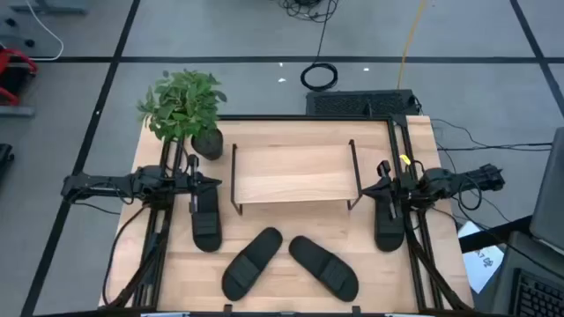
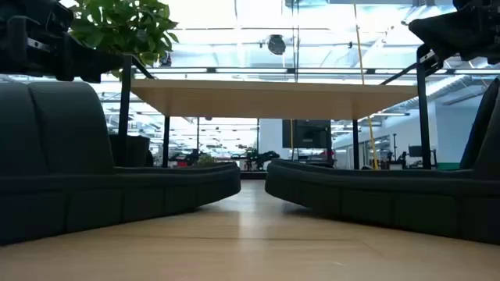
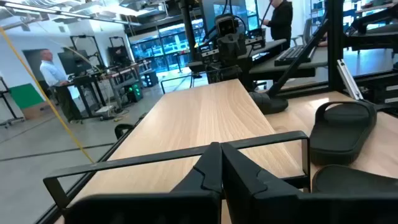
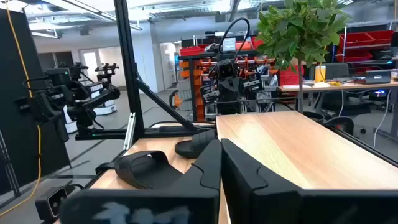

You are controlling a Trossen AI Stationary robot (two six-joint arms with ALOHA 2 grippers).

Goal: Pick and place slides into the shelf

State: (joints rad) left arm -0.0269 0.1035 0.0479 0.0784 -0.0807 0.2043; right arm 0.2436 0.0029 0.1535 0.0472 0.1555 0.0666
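The left gripper is hovering with its fingers pressed together and holding nothing, just beside the shelf's left end and above the far end of the left slide. The right gripper is mirroring it at the shelf's right end, fingertips likewise meeting and empty, over the right slide.

Judging from this, no pick is under way yet — each claw will need to be spreading its fingers before it is lowering, then closing across the raised strap band rather than the flat sole, since the band gives the only tall, graspable ridge. Lifting level should keep a sole from catching the wire frame.

The shelf is sitting bare near the table's far edge: a pale, smooth wooden board on thin black wire legs. Two more slides, the middle-left slide and the middle-right slide, are lying angled in a V by the near edge. All four are matte black, rubbery-looking, with long oval soles. A leafy potted plant is occupying the far left corner.
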